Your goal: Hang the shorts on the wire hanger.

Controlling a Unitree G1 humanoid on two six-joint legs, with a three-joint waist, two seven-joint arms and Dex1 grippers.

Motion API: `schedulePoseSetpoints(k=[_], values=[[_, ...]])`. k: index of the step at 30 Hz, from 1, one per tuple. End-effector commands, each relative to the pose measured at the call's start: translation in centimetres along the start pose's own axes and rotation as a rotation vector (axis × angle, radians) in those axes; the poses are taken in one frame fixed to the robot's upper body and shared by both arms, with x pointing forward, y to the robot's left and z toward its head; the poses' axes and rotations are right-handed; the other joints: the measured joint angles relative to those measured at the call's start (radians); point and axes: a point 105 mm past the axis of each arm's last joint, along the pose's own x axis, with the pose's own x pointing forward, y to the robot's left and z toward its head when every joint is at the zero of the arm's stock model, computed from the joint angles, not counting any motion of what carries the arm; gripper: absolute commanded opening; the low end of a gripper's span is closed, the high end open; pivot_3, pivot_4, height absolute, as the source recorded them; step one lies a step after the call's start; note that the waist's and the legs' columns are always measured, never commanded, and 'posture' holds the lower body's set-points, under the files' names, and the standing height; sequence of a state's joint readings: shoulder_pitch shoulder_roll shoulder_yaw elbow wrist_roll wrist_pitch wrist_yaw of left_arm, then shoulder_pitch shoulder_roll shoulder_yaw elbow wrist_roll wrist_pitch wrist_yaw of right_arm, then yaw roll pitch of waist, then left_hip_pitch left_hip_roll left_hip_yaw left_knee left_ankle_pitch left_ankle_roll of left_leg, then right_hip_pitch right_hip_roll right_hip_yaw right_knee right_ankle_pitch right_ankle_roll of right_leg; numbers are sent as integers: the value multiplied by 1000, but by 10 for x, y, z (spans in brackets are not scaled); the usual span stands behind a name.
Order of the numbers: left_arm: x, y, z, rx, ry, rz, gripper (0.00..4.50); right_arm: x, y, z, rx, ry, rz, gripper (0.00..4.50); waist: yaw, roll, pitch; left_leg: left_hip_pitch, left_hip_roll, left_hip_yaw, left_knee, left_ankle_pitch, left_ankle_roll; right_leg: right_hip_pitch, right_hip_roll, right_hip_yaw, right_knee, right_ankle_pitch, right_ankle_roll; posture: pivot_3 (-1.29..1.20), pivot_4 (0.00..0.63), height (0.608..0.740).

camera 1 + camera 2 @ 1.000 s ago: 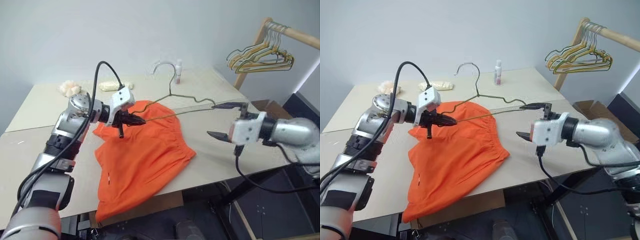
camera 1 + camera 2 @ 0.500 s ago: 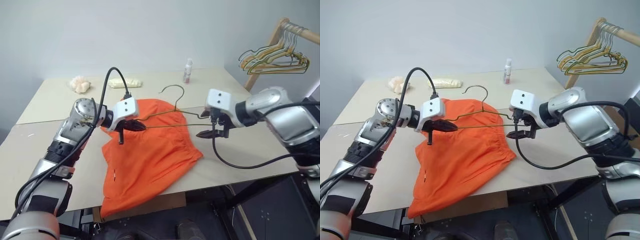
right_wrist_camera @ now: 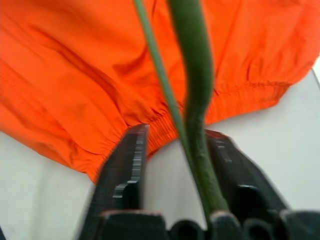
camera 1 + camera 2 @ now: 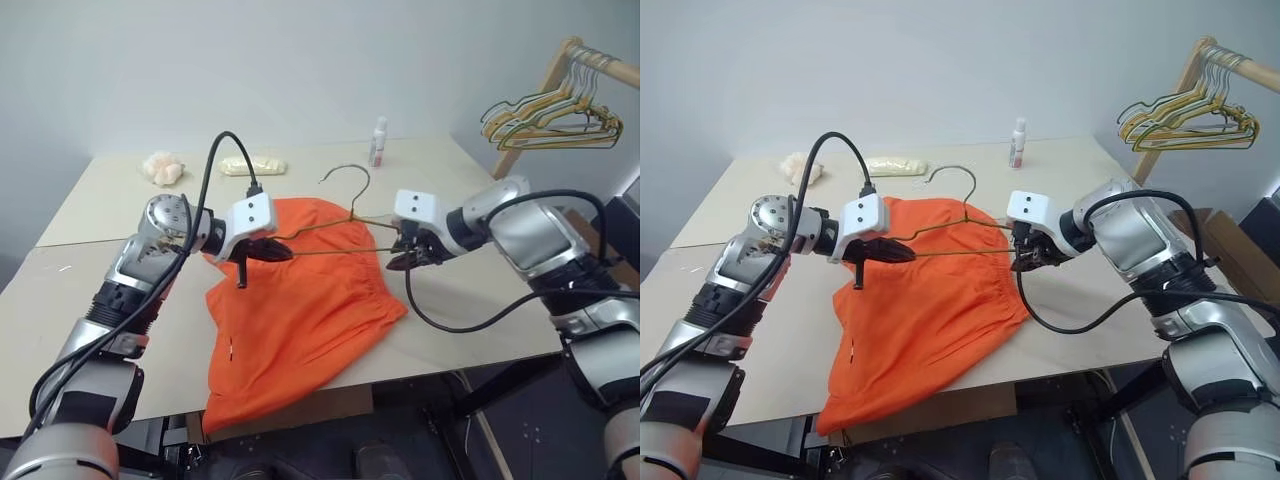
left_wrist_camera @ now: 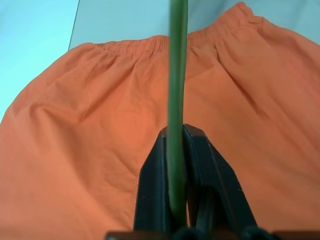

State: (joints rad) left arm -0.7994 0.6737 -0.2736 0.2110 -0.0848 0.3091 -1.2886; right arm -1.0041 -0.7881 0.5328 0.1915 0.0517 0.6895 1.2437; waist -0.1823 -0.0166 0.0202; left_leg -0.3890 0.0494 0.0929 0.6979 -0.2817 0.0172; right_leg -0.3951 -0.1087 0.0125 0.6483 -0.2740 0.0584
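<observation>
The orange shorts (image 4: 300,300) lie spread on the table (image 4: 100,300), with their lower end hanging over the front edge. Just above them the wire hanger (image 4: 340,252) is held roughly level, its hook pointing toward the back of the table. My left gripper (image 4: 280,252) is shut on the hanger's left corner; the wire (image 5: 176,75) runs out from between its closed fingers (image 5: 150,170). My right gripper (image 4: 400,262) is at the hanger's right corner, over the elastic waistband. Its fingers (image 3: 125,160) stand a little apart around the wire (image 3: 197,100), which lies against one finger.
A small bottle (image 4: 378,140) stands at the back of the table. Pale lumps (image 4: 162,167) and a pale packet (image 4: 252,165) lie at the back left. A wooden rail with several bunched hangers (image 4: 550,110) stands off to the right, beyond the table.
My right gripper swung in from the right and dropped to the hanger's right corner, and its wide-open jaws narrowed around the wire. My left gripper kept its hold. The camera shifted.
</observation>
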Motion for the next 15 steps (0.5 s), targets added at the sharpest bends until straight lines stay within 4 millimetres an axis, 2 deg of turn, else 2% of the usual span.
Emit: schedulePoseSetpoints(k=[1,3,8,11,15], values=[[-8,3,11,36,-37,19,0,-12,-2,16,-53,-50,-7,496,0,0,0,0,0,0,0,0,0,0,0,0,0,0,0,-174,0,740],[-7,1,11,41,-39,11,0,-13,1,15,-58,-54,3,20,-1,0,0,0,0,0,0,0,0,0,0,0,0,0,0,-180,0,740],[-9,-5,12,84,-83,-34,0,-16,17,6,-47,-61,43,20,2,0,0,0,0,-1,0,0,0,0,0,-1,0,0,0,-190,0,740],[-19,-10,19,78,-201,-85,657,-21,33,-7,18,-76,73,0,3,0,0,0,0,-1,0,0,0,1,0,-1,0,0,0,-200,0,740],[-31,3,13,24,-227,-19,1979,-28,56,-32,170,-81,102,0,2,0,0,0,0,-1,1,0,0,1,0,-1,-1,0,0,-210,0,740]])
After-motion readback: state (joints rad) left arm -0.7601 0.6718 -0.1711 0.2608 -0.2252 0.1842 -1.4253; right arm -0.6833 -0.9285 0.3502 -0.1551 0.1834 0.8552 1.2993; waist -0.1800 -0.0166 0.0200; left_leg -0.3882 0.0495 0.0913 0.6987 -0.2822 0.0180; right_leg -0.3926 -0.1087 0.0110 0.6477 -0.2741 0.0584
